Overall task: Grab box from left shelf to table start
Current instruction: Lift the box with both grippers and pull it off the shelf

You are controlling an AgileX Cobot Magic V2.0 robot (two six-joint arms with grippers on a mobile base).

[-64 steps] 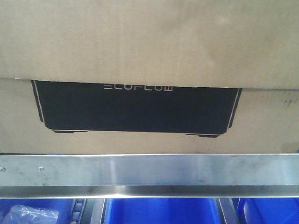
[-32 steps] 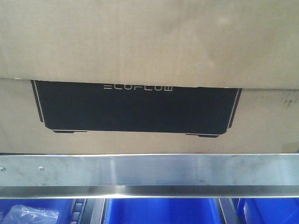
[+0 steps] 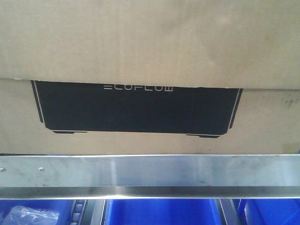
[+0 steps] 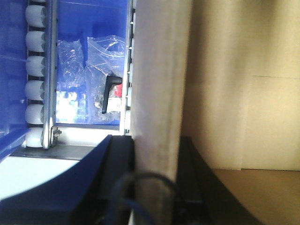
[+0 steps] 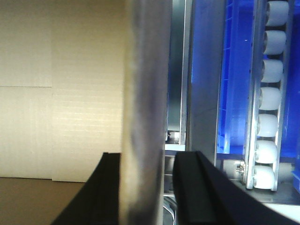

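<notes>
The box, brown cardboard with a black "ECOFLOW" panel, fills the front view and sits on the left shelf behind its silver front rail. Neither gripper shows in the front view. In the left wrist view my left gripper has its jaws spread around the blurred cardboard edge, close against both sides, with the box to the right. In the right wrist view my right gripper is open around the cardboard edge, with a small gap on its right side and the box to the left. The table is out of view.
Blue plastic bins stand below the rail. One holds clear plastic bags with a black part inside. White conveyor rollers run beside the bins and also show in the right wrist view.
</notes>
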